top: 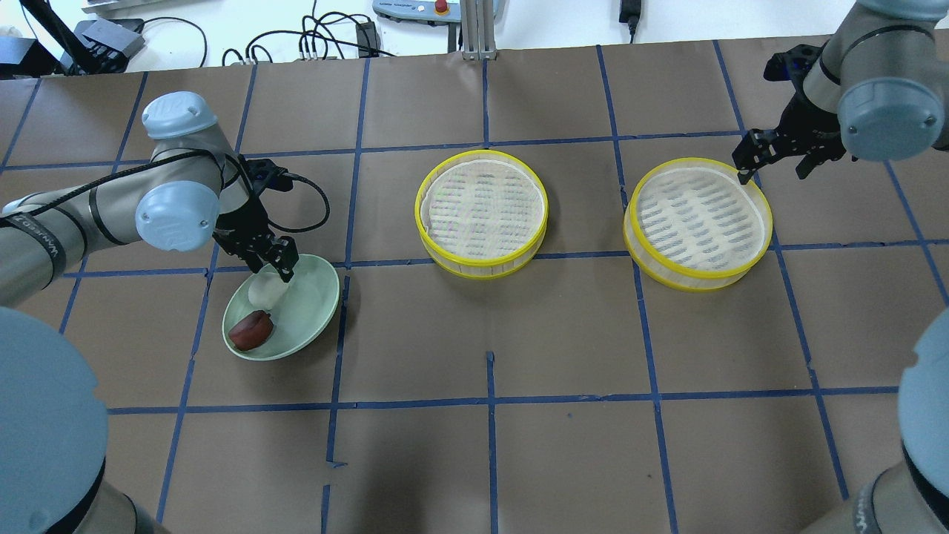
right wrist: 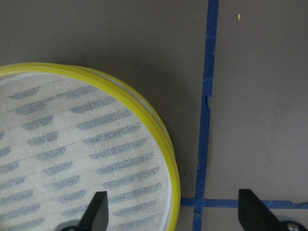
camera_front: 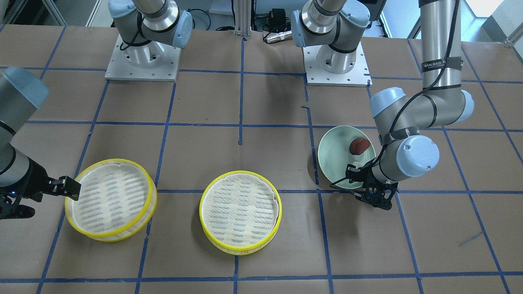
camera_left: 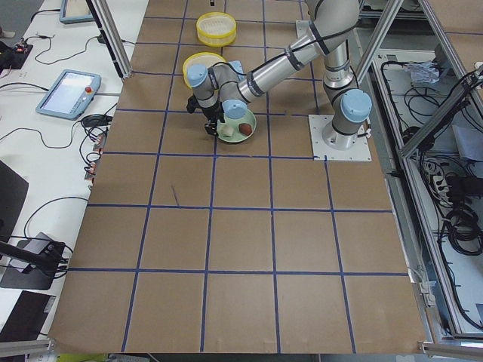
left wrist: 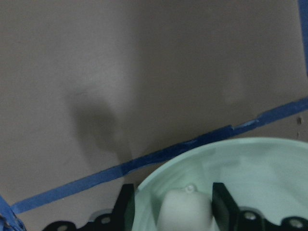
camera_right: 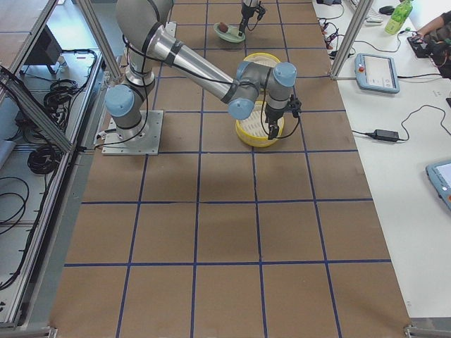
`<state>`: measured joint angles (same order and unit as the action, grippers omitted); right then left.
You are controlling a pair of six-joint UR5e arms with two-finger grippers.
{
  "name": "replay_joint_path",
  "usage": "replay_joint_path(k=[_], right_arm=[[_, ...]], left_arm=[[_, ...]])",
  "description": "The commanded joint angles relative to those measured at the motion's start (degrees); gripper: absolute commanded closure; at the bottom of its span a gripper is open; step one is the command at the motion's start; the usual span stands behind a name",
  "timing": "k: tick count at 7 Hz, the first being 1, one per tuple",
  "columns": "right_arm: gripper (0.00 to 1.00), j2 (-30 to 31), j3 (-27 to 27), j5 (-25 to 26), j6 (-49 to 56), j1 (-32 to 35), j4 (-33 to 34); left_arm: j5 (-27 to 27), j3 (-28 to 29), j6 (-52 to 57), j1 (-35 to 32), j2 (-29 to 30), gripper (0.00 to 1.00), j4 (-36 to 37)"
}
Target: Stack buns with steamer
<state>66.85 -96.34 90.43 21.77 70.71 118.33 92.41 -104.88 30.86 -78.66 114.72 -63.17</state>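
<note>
We are holding our left end effector (left wrist: 173,197) apart around the white bun (left wrist: 185,209) in the green plate (top: 315,297), beside the brown bun (top: 250,330); our right end effector (right wrist: 172,199) is hanging spread over a steamer (right wrist: 159,130) rim.

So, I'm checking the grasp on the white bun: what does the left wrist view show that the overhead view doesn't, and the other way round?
Only the left wrist view: the left tool with its fingers on either side of the white bun, with a gap showing on one side.

Only the overhead view: the reddish-brown bun beside it, the middle steamer and the right steamer, both empty, and the right tool open at the right steamer's rim.

Both: the green plate, the white bun on it, and the blue tape.
</note>
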Motion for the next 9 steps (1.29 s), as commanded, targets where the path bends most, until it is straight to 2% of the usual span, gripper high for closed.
replay_joint_path(k=[1, 3, 5, 7, 9], right_arm=[[0.05, -0.5, -2.3, -0.1, 0.2, -0.5, 2.7], [0.05, -0.3, -2.1, -0.1, 0.1, -0.5, 2.8], [0.05, -0.1, -2.0, -0.3, 0.1, -0.5, 2.6], [0.05, -0.1, -1.9, -0.4, 0.1, -0.5, 2.9], [0.08, -0.8, -2.9, -0.8, -0.1, -0.5, 2.9]], left_arm=[[0.0, -0.1, 0.0, 0.0, -0.2, 0.96, 0.0], [0.0, 0.3, -0.4, 0.0, -0.4, 0.97, -0.2], [-0.5, 1.7, -6.0, -0.1, -2.6, 0.97, -3.3], [-2.2, 4.2, -20.6, -1.0, -4.9, 0.97, -4.8], [-8.9, 9.8, -39.4, -6.9, -4.8, 0.97, -6.6]])
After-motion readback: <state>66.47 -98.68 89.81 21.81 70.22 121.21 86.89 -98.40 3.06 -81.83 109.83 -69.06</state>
